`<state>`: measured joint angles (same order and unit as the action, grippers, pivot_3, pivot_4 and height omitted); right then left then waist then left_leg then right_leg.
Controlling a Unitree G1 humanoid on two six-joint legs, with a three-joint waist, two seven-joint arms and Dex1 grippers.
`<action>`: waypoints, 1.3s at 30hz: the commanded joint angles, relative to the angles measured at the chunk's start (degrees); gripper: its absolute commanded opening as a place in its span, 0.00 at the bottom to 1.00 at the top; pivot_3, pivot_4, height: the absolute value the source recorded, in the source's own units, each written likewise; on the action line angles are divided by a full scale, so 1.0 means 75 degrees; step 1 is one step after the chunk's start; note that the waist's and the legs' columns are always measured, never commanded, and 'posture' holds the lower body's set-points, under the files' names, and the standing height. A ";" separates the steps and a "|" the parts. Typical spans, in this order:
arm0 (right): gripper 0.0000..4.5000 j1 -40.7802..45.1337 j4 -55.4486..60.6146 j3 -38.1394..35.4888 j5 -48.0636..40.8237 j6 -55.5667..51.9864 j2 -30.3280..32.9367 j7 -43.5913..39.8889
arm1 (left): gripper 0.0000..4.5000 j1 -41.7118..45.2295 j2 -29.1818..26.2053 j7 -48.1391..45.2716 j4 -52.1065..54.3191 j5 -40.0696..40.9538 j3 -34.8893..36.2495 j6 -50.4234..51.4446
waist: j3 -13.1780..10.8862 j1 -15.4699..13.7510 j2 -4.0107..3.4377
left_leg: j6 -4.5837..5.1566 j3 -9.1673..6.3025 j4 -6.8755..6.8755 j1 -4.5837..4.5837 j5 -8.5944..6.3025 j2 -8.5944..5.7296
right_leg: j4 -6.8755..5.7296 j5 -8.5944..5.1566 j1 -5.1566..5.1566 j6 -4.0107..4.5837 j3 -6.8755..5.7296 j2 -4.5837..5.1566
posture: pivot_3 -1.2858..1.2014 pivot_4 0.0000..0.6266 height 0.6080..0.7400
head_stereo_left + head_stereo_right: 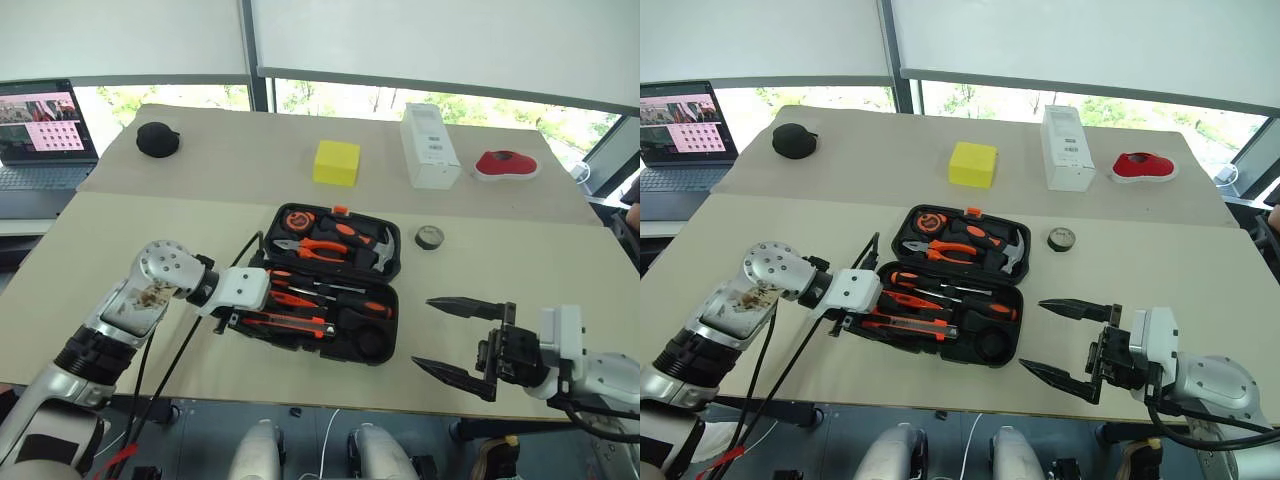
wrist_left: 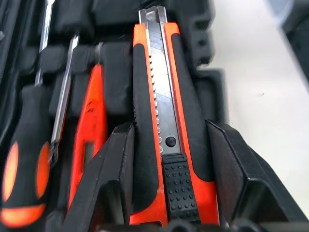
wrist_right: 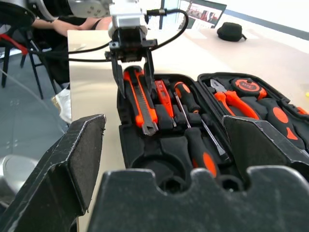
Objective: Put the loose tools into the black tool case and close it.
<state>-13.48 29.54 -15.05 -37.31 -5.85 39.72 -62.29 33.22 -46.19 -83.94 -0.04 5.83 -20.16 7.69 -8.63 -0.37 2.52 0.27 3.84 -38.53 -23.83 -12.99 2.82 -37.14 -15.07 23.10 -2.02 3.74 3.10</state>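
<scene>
We see a beige table under bright windows; left end effector straddles the utility knife, right end effector gapes empty.

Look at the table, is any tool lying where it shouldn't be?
Yes. The small dark tape roll lies alone on the table, just off the open black tool case, and a round recess in the case's near half stands empty. The utility knife sits in the case between the left gripper's fingers.
</scene>
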 commanded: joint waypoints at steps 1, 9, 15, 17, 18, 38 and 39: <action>1.00 0.0051 0.0287 -0.0074 -0.0203 -0.0081 -0.0037 0.0151 | 0.39 0.0229 0.0139 -0.0090 -0.0017 -0.0166 -0.0155 -0.0209 | 0.0000 -0.0013 0.0000 | 0.0000 0.0000 -0.0001 0.0000 0.0000 0.0000 | 0.0000 0.0000 0.0000 0.0000 0.0000 0.0000 | 0.52 0.24 1.00; 1.00 0.0209 0.0332 0.0060 -0.0206 -0.0179 -0.0083 0.0328 | 0.39 0.0120 0.0154 -0.0214 0.0123 -0.0190 -0.0271 0.0348 | 0.0001 -0.0022 -0.0002 | 0.0000 -0.0001 -0.0003 0.0000 0.0000 0.0001 | -0.0002 0.0000 0.0000 0.0000 0.0000 -0.0001 | 0.52 0.24 1.00; 1.00 0.0409 0.0217 0.0202 -0.0164 -0.0213 -0.0110 0.0369 | 0.81 0.0123 0.0882 0.0280 0.0228 0.1154 0.0639 0.1544 | 0.0002 -0.0020 -0.0006 | 0.0001 -0.0003 -0.0004 0.0000 0.0000 0.0001 | -0.0003 0.0000 0.0000 0.0000 0.0000 -0.0001 | 0.52 0.24 1.00; 1.00 0.0489 0.0177 0.0250 -0.0152 -0.0226 -0.0120 0.0370 | 0.81 0.0222 0.1217 0.0379 0.0153 0.1987 0.1234 0.2166 | 0.0001 -0.0028 -0.0006 | 0.0004 -0.0006 -0.0018 -0.0009 -0.0002 0.0004 | -0.0008 0.0000 0.0000 -0.0002 -0.0005 0.0000 | 0.52 0.24 1.00; 1.00 0.0526 0.0154 0.0266 -0.0147 -0.0230 -0.0119 0.0364 | 0.81 0.0263 0.1216 0.0328 0.0107 0.2146 0.1399 0.2210 | 0.0001 -0.0023 -0.0006 | 0.0006 -0.0012 -0.0031 -0.0019 -0.0003 0.0006 | -0.0011 0.0000 0.0002 -0.0003 -0.0012 0.0000 | 0.52 0.24 1.00; 1.00 0.0691 0.0050 0.0288 -0.0073 -0.0293 -0.0533 0.0749 | 0.01 -0.0798 0.1155 0.0070 -0.1600 0.0695 0.1011 -0.1206 | 0.0006 -0.0058 -0.0016 | 0.0007 -0.0017 -0.0048 -0.0031 -0.0004 0.0000 | -0.0010 0.0006 0.0000 -0.0009 -0.0019 0.0004 | 0.52 0.24 1.00; 1.00 0.0682 0.0050 0.0288 -0.0074 -0.0296 -0.0537 0.0750 | 0.01 -0.0796 0.1168 0.0139 -0.1671 0.0575 0.0943 -0.1230 | 0.0010 -0.0051 -0.0023 | 0.0007 -0.0017 -0.0048 -0.0030 -0.0003 0.0000 | -0.0010 0.0006 -0.0001 -0.0009 -0.0019 0.0004 | 0.52 0.24 1.00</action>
<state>-8.17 28.69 -11.95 -37.26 -9.07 35.94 -56.81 27.36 -37.66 -84.05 -11.12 13.12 -11.17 -0.99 -8.55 -0.75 2.35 0.31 3.72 -38.88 -24.02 -13.02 2.82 -37.22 -15.02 23.06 -2.09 3.60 3.13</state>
